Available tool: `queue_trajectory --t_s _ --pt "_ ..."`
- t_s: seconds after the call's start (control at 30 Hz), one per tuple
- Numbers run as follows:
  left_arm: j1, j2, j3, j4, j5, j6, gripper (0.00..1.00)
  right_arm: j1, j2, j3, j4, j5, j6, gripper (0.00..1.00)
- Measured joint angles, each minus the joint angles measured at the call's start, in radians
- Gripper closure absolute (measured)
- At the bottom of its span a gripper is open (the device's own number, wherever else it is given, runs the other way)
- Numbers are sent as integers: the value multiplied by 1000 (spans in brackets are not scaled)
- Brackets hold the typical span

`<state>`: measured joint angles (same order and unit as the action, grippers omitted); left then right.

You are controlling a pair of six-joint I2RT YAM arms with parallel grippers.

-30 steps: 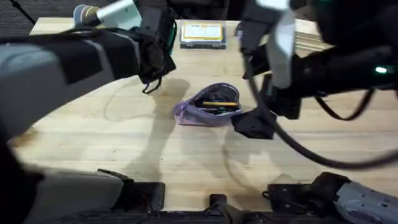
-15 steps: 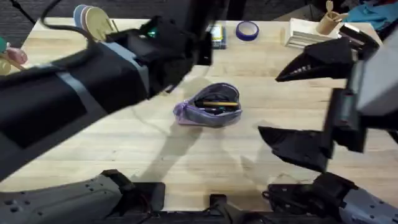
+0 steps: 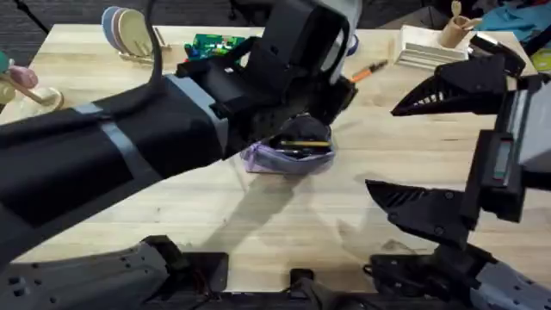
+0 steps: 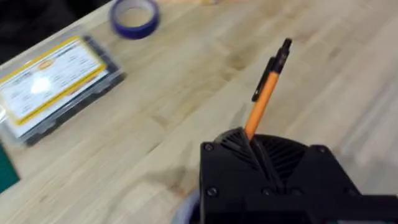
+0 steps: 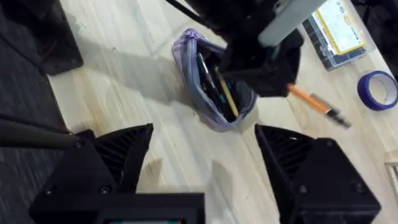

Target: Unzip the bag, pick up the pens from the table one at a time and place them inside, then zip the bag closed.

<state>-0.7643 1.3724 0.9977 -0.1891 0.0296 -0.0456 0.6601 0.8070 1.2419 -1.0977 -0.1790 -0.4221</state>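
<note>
The lavender bag (image 3: 288, 157) lies unzipped mid-table; in the right wrist view the bag (image 5: 211, 90) holds a dark pen and a yellowish one. My left gripper (image 3: 343, 82) hovers just behind and above the bag, shut on an orange pen (image 3: 368, 71) with a black tip. That pen (image 4: 267, 87) sticks out forward from the left gripper (image 4: 249, 140), above the table (image 4: 186, 106). The right wrist view shows the same pen (image 5: 314, 104) jutting from the left gripper (image 5: 280, 74). My right gripper (image 3: 430, 151) hangs open to the right of the bag, high above the table, its fingers (image 5: 106, 162) holding nothing.
A blue tape roll (image 4: 135, 15) and a flat box with a yellow label (image 4: 50, 81) lie at the table's back. Plates (image 3: 129, 30) stand back left, a green item (image 3: 211, 43) beside them. White stacked items (image 3: 426, 47) and a cup of sticks (image 3: 452, 30) sit back right.
My left arm has swung right, over the bag, and the orange pen now shows in its grip. My right gripper has lifted away from the bag's right side and stayed wide open.
</note>
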Motion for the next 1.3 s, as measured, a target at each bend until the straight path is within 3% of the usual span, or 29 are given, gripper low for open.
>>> queue_trajectory --t_s 0.07,0.1,0.17,0.5,0.67,0.7,0.87,1.17,1.2,1.3 --pt "0 0 0 -36 44 48 958 0 0 0 0 0 0 3" --pt "0 0 0 -118 93 122 958 0 0 0 0 0 0 3" --pt "0 1 0 -163 111 159 958 0 0 0 0 0 0 4" --pt "1 67 0 -296 132 279 958 0 0 0 0 0 0 3" --pt "1 143 0 -371 79 301 958 0 0 0 0 0 0 3" --pt "1 155 0 -411 18 302 958 0 0 0 0 0 0 3" --pt "4 154 7 -482 -75 342 958 0 0 0 0 0 0 3" --pt "27 154 16 -533 -106 412 958 0 0 0 0 0 0 3" --pt "28 154 16 -533 -106 418 920 0 0 0 0 0 0 3" --pt "34 154 17 -532 -124 427 499 0 0 0 0 0 0 3"
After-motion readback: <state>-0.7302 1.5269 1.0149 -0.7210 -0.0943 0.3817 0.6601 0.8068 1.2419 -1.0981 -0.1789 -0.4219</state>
